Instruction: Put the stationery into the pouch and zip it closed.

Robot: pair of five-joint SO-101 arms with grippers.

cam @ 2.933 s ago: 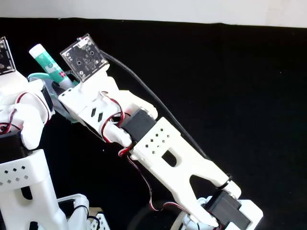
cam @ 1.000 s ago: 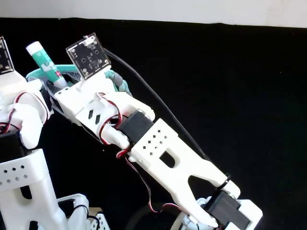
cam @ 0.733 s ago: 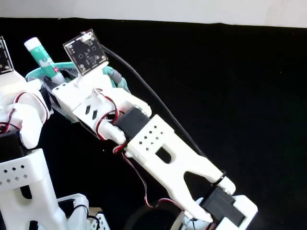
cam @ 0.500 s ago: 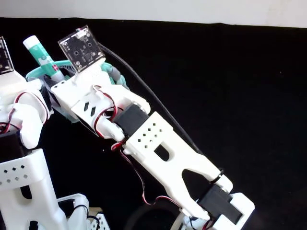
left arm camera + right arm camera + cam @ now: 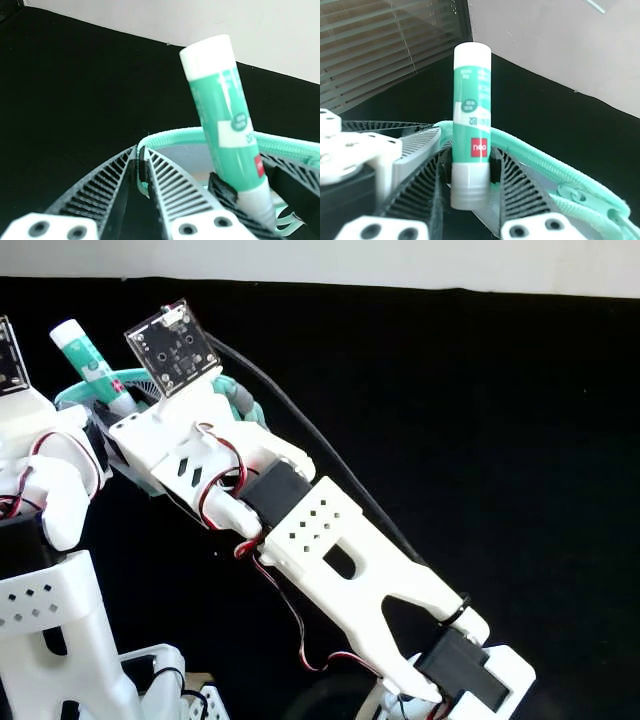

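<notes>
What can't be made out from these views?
- High view: the teal mesh zip pouch lies mostly under the right arm, so its contents are hidden.
- Right wrist view: the right tool, shut on the green-and-white glue stick, covers where stick meets pouch. Whether the stick is inside is unclear.
- Left wrist view: the left tool, shut on the pouch rim, is cut off by the frame edge.

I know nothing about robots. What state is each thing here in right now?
glue stick, gripped near its lower end, standing at the pouch's mouth
pouch, open, its rim pinched
zip, undone
left tool, shut on the pouch's rim
right tool, shut on the glue stick
</notes>
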